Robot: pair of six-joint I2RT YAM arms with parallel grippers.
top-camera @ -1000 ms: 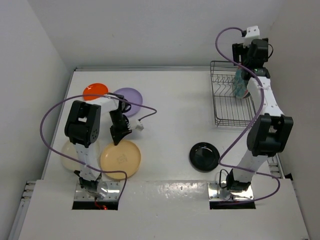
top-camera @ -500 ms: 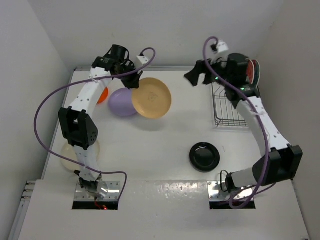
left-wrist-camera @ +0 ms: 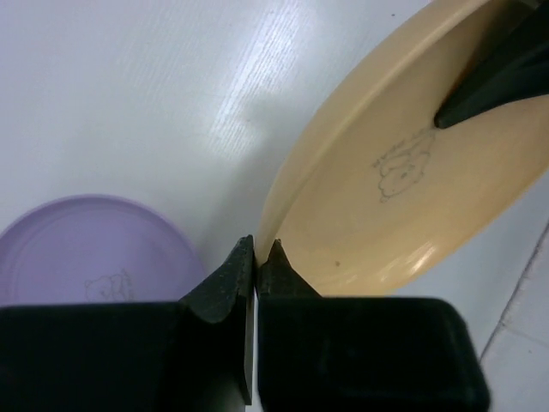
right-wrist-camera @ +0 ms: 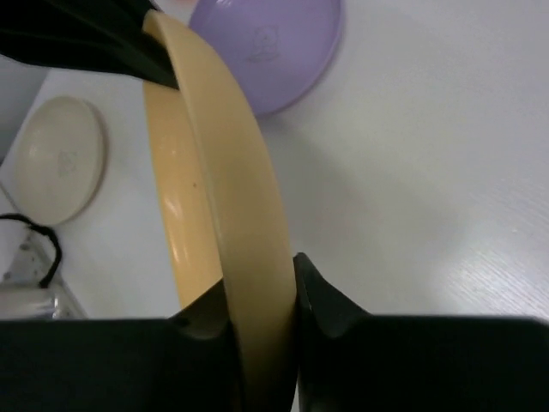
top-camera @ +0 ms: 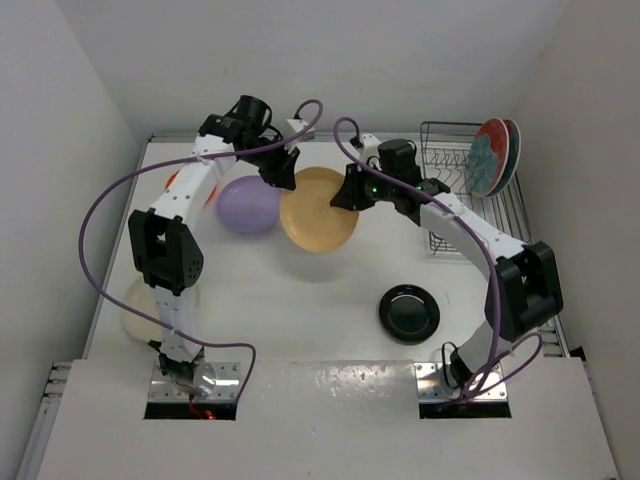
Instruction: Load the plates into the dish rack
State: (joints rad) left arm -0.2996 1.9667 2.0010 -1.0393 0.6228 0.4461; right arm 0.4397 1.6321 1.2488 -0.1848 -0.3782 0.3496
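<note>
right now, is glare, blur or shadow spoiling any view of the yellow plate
Top external: even light, sharp, only a soft shadow on the table under the yellow plate. Left wrist: a bright glare streak on the table, but the plate's printed mark is readable. Right wrist: the plate's rim sits very close to the lens and looks a little blurred.

From above the near edge, my top camera looks down over the whole table [top-camera: 330, 290]. My wrist cameras sit close on the pale yellow plate [top-camera: 318, 210], left and right; all views share it and the lavender plate [top-camera: 247, 205].
</note>
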